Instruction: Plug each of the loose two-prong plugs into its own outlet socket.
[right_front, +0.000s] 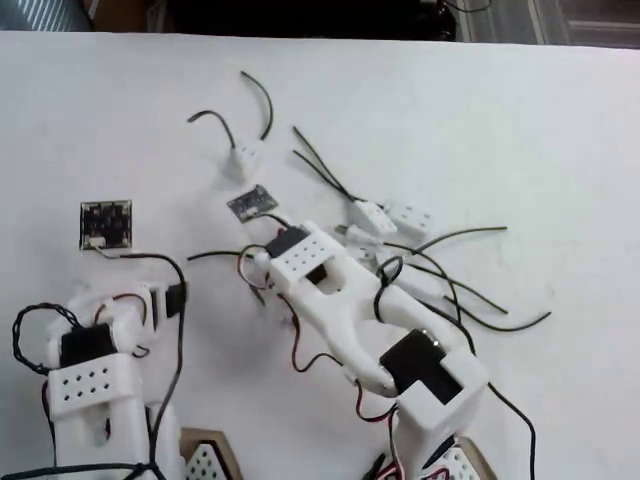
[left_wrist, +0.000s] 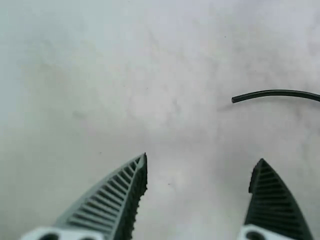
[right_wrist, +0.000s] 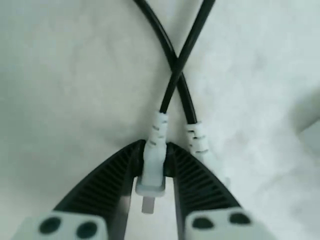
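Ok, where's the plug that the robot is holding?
In the right wrist view, the white plug sits clamped in the right gripper, just beside a second plug whose black cord crosses its own.

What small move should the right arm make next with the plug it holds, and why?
Probably lift the plug a little and draw it clear. The right gripper is shut on it, but its cord crosses the cord of a second plug lying close beside, so sliding along the table may drag that one.

a white table (right_front: 560, 120) spreads wide under even light, its far edge meeting a dark strip (right_front: 300, 15) of room beyond
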